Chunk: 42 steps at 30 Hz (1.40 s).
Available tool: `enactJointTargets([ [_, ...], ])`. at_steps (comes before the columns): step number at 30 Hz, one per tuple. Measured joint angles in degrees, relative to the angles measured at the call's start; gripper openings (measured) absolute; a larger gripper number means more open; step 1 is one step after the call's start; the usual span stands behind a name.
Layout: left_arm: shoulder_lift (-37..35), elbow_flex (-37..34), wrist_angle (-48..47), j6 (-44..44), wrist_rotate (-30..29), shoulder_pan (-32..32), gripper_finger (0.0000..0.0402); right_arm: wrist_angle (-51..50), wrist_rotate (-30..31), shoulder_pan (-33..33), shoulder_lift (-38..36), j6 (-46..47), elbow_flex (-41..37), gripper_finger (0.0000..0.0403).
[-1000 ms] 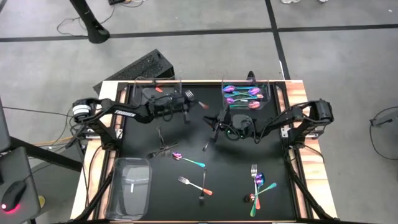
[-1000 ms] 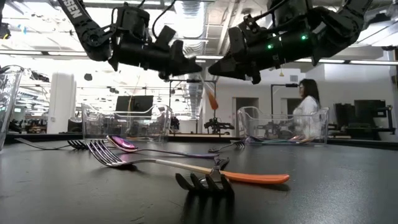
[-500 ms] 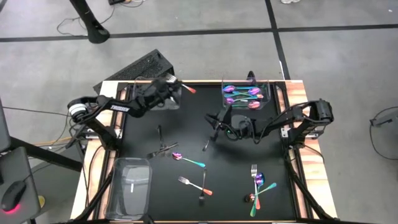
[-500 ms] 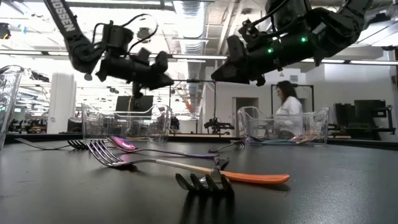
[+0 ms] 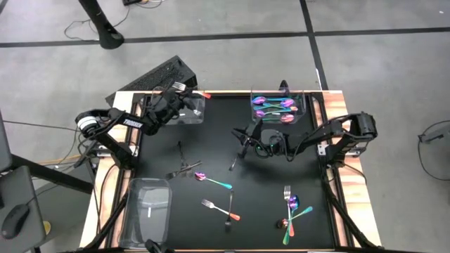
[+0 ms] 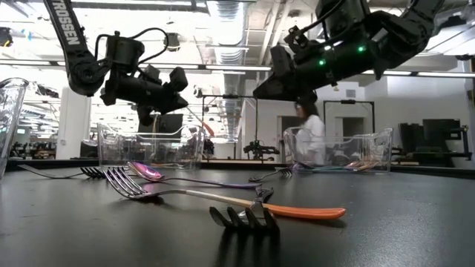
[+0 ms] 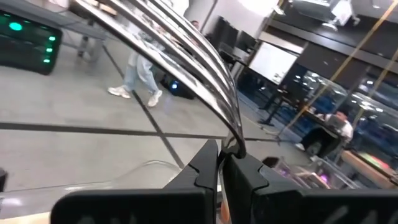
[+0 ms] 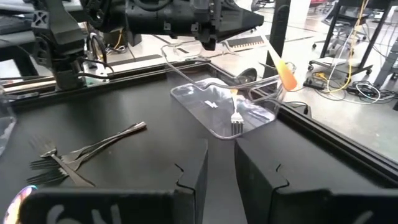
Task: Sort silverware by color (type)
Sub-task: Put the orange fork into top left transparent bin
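Observation:
My left gripper (image 5: 184, 98) is shut on a fork with a silver head and a coppery orange handle (image 5: 204, 94), above the clear tray (image 5: 190, 114) at the far left. That tray holds a fork (image 8: 236, 121). My right gripper (image 5: 242, 138) hovers open over the table's middle with nothing between its fingers (image 8: 194, 169). More silverware lies flat on the black table: dark forks (image 5: 183, 166), an iridescent spoon (image 5: 212, 181), and an orange-handled fork (image 5: 218, 209). My left gripper pinches the fork at its neck (image 7: 231, 147), just below the tines, between its two fingertips. The fingers come in about level, pointing at the table's far edge, and lie across the fork. The fork is lifted clear and tilted: tines (image 7: 186, 56) up, orange handle (image 8: 283, 72) slanting down.
A clear tray (image 5: 301, 112) at the far right holds iridescent spoons. Another clear tray (image 5: 148, 207) stands at the near left. A cluster of iridescent and coppery pieces (image 5: 292, 209) lies near right. A person (image 6: 310, 132) walks in the room beyond.
My left gripper has carried the orange-handled fork from the table's middle toward the far left corner, to above the far-left tray, rolling its wrist so that the fork has turned. The fork stays clear of the table.

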Motion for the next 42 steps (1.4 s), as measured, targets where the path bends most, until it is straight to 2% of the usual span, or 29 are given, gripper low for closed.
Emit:
enactJointTargets([
  [13, 0.0, 0.0, -1.7, 2.6, -1.1, 0.0, 0.0007, -0.1, 0.0, 0.5, 0.0, 0.0, 0.0, 0.0103],
  [22, -2.7, 0.0, -3.5, 4.0, 1.8, 0.0, 0.0002, -0.4, 0.0, 0.5, 0.0, 0.0, 0.0, 0.0103],
  [33, -15.2, 0.0, -25.4, 8.4, 0.2, 0.0, 0.0001, -1.6, 0.0, 0.3, 0.0, 0.2, 0.0, 0.0103],
  [38, -14.8, 0.0, -28.9, 7.9, -4.1, 0.0, 0.0007, -1.4, 0.0, 0.0, 0.0, 0.9, 0.0, 0.0103],
  [42, -14.3, 0.0, -28.6, 7.0, -1.9, 0.0, 0.0012, -1.4, 0.0, 0.0, 0.0, 1.1, 0.0, 0.0103],
])
